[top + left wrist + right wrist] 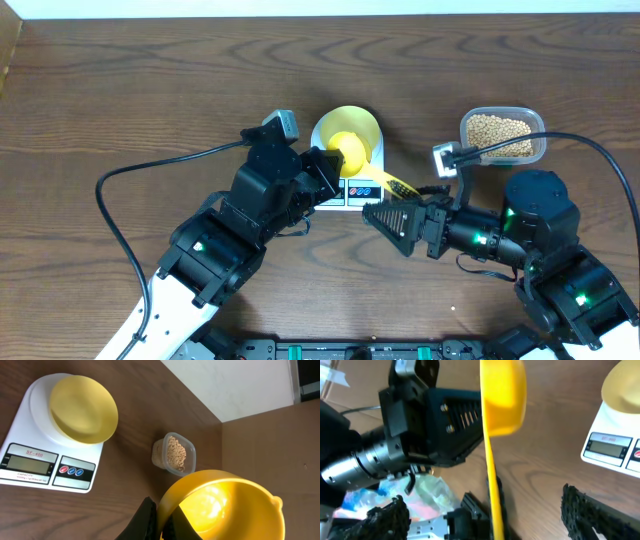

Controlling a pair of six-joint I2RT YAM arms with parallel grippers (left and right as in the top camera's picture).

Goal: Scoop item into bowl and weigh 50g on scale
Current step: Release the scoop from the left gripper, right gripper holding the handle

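Left gripper [159,521]: clamped shut on the yellow scoop [225,505] at its rim.
Right gripper [490,510]: wide open, straddling the scoop's handle, holding nothing.
Beans [175,454]: all in the far-right clear tub [158,453].
Bowl [82,410]: empty, on the scale [35,425].
Remaining: scooping, weighing.

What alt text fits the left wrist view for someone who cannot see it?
The left gripper clamps the rim of an empty yellow scoop at the bottom of the frame. Beyond it, on the wood table, an empty bowl sits on the scale at upper left, and a tub of beans stands mid-frame.
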